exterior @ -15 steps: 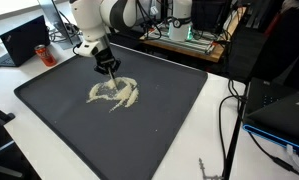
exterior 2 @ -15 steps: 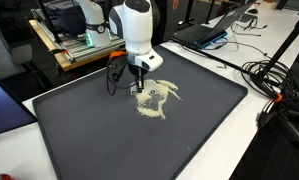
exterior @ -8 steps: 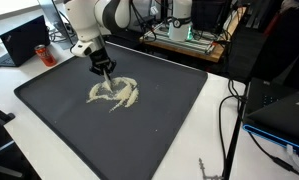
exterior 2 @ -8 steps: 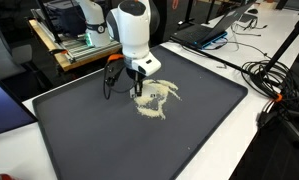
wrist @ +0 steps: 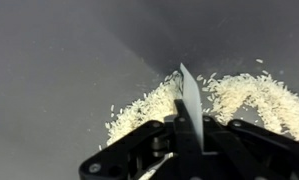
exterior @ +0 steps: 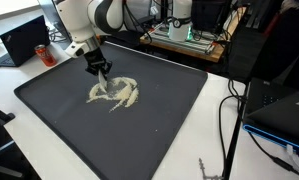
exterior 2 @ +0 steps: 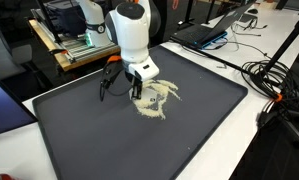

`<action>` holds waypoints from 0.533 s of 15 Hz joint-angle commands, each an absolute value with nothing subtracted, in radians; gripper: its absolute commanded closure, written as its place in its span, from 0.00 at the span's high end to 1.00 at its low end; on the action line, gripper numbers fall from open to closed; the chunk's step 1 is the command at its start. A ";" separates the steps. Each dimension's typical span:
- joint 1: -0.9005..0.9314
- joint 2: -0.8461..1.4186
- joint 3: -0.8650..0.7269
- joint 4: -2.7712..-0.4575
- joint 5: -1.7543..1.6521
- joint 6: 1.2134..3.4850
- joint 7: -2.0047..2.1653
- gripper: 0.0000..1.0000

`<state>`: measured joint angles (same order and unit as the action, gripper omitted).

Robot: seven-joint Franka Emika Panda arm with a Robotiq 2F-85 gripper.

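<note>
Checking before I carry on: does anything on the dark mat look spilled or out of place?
Yes: pale grains lie spilled in a loose patch on the mat, with strays around its edges. The pincer is shut on a thin blade whose tip sits among them. Nothing looks damaged.

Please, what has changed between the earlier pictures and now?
The gripper slid a little sideways along the far edge of the grain pile, leftward in an exterior view, and its wrist turned slightly. It took hold of nothing new and let nothing go: it stays shut on the thin flat tool. The pile's shape and the dark mat look unchanged.
</note>
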<state>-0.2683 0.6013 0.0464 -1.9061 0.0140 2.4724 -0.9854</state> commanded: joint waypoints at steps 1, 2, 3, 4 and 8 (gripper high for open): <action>-0.287 0.640 0.047 -1.843 0.051 2.441 -0.946 0.01; -0.290 0.645 0.046 -1.835 0.051 2.440 -0.932 0.01; -0.292 0.648 0.044 -1.828 0.051 2.439 -0.917 0.01; -0.296 0.649 0.044 -1.825 0.050 2.438 -0.907 0.01; -0.301 0.607 0.048 -1.857 0.036 2.415 -0.904 0.01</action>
<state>-0.2935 0.6276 0.0429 -1.8556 0.0227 2.4570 -0.9035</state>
